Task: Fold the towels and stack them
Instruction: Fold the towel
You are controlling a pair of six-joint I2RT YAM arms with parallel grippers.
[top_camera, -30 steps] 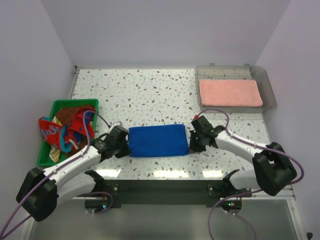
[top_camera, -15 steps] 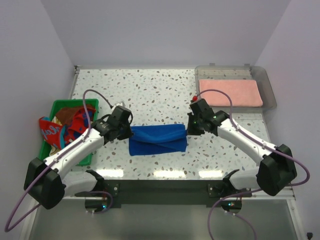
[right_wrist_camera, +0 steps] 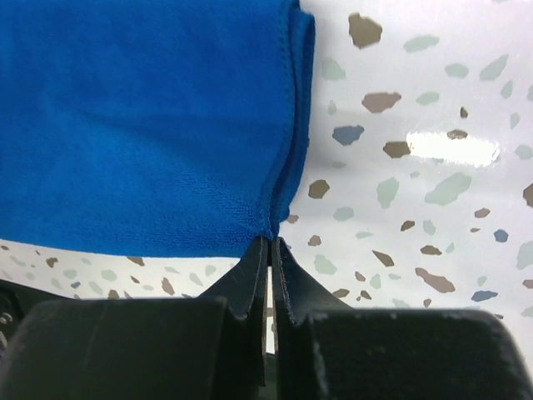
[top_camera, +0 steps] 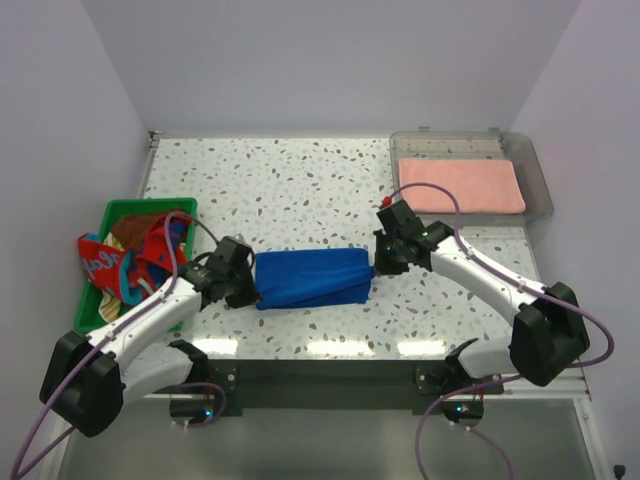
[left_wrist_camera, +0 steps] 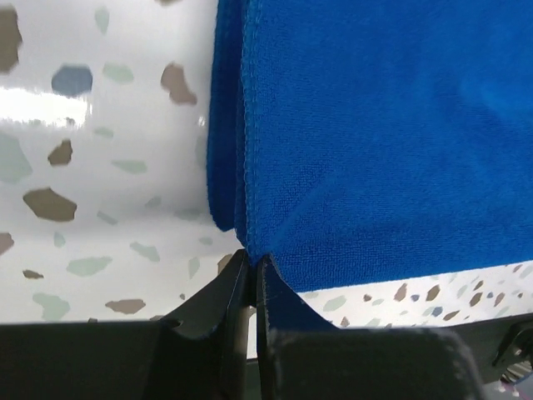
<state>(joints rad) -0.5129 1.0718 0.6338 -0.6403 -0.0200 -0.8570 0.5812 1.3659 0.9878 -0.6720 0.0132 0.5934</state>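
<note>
The royal blue towel (top_camera: 310, 278) lies folded into a narrow band near the front middle of the table. My left gripper (top_camera: 250, 287) is shut on its left end; the left wrist view shows the cloth (left_wrist_camera: 375, 125) pinched at the fingertips (left_wrist_camera: 250, 260). My right gripper (top_camera: 376, 262) is shut on its right end; the right wrist view shows the towel (right_wrist_camera: 141, 117) pinched at the tips (right_wrist_camera: 271, 240). A folded salmon pink towel (top_camera: 460, 186) lies in the clear tray (top_camera: 540, 190). The blue and red patterned towel (top_camera: 120, 262) and a brown one (top_camera: 135, 228) are heaped in the green basket (top_camera: 92, 305).
The clear tray stands at the back right corner. The green basket stands at the left edge, just left of my left arm. Speckled tabletop (top_camera: 290, 190) stretches behind the blue towel. Walls close in on both sides.
Both grippers lifted the towel's near edge and carried it away from the arms. The left gripper has since come back down and nearer.
</note>
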